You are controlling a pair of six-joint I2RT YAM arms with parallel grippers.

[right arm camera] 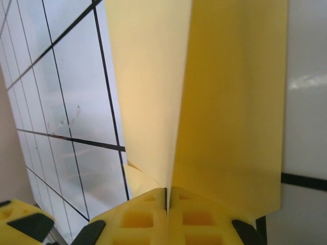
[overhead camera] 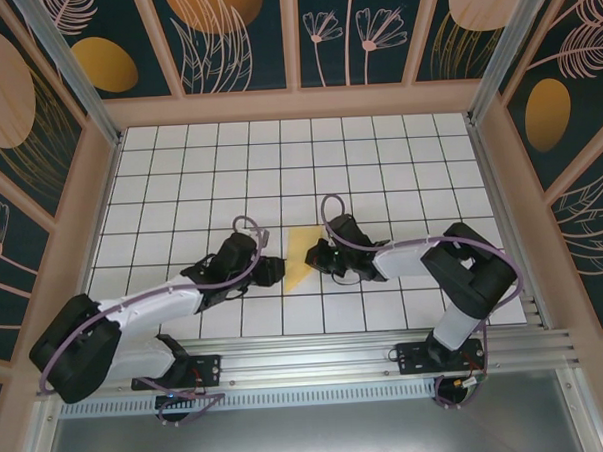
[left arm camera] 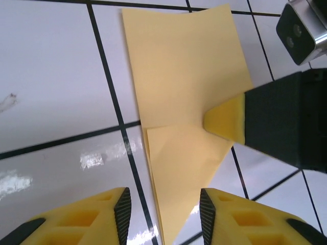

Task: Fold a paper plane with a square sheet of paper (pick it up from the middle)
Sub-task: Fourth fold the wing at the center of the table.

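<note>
Folding midway: creased paper sheet [left arm camera: 184,76] is pinched by the right gripper [right arm camera: 166,198]; the left gripper [left arm camera: 163,204], jaws apart, should be closed on its tip.

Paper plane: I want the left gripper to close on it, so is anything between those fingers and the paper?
Nothing visible. The left gripper stands open, with the pointed end of the paper plane not yet between its fingers; the right gripper pinches it farther along, outside that gap.

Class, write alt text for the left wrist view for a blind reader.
A folded yellow paper sits over a white gridded table, one edge pinched by the right gripper. The left gripper, open, is near its pointed end.
</note>
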